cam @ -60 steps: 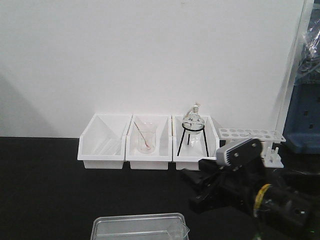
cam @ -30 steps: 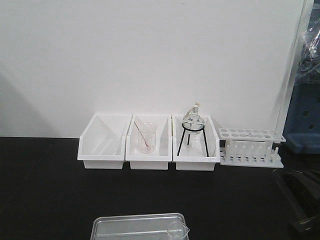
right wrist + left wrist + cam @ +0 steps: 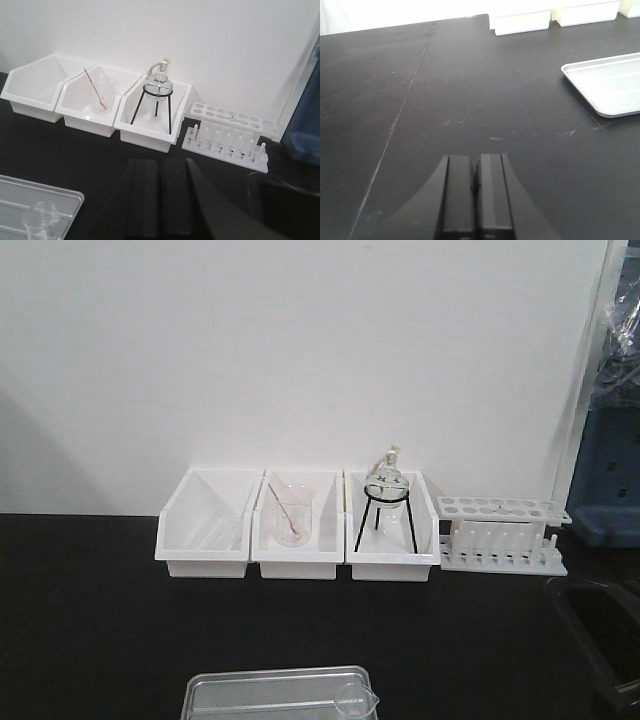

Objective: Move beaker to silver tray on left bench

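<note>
Beaker (image 3: 42, 216) stands upright in tray (image 3: 15, 197), apparently delivered. Both grippers, left (image 3: 475, 192) and right (image 3: 160, 200), closed, empty, clear of it.

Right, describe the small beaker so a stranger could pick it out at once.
Start at the black bench, then find the silver tray at its near edge. The small beaker stands in the tray's right-hand corner. Unlike the larger beaker in the middle white bin, it is empty and has no rod.
</note>
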You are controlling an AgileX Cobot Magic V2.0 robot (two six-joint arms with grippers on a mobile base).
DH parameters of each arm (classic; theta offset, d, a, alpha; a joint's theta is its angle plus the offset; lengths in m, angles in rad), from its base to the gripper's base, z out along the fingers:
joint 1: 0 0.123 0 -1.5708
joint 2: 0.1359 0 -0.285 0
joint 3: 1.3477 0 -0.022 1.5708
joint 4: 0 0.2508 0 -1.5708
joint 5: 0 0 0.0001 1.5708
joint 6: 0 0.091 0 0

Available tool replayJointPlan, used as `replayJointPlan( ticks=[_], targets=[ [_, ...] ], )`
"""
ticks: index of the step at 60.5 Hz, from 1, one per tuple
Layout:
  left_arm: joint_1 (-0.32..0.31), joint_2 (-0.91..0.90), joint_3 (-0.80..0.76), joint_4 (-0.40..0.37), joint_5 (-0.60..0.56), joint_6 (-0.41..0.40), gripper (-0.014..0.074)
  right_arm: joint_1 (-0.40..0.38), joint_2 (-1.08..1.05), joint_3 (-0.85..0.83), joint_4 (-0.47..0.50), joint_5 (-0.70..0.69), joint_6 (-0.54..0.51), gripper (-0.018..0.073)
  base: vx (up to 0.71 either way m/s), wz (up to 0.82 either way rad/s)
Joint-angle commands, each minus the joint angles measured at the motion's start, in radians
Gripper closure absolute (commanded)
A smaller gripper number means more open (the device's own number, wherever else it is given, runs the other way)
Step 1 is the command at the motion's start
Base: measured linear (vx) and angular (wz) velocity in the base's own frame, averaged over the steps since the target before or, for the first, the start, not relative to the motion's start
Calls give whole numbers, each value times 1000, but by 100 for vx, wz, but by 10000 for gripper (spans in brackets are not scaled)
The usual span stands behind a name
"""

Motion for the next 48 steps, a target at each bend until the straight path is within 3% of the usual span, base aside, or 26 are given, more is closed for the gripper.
replayJointPlan(
  ticks=[1, 6, 19, 23, 31, 40, 48],
  targets=[
    [-9, -7, 20, -3, -75, -2, 595, -7, 3, -33, 40, -38, -9, 573, 0, 0],
    [-9, -7, 20, -3, -75, -2, 595, -7, -12, -14, 191, -38, -104, 573, 0, 0],
    [-9, -7, 20, -3, -75, -2, 595, -7, -249, 196, 654, -69, -667, 573, 0, 0],
    [-9, -7, 20, -3, -75, -2, 595, -9, -358, 284, 761, -69, -755, 573, 0, 0],
    [-9, -7, 20, -3, -75, -2, 595, -82, -534, 466, 884, -67, -753, 571, 0, 0],
    [-9, -7, 20, -3, -75, -2, 595, -179, -709, 607, 830, -68, -703, 571, 0, 0],
    [-9, -7, 20, -3, -76, -2, 595, -212, -806, 655, 812, -64, -674, 571, 0, 0]
  ],
)
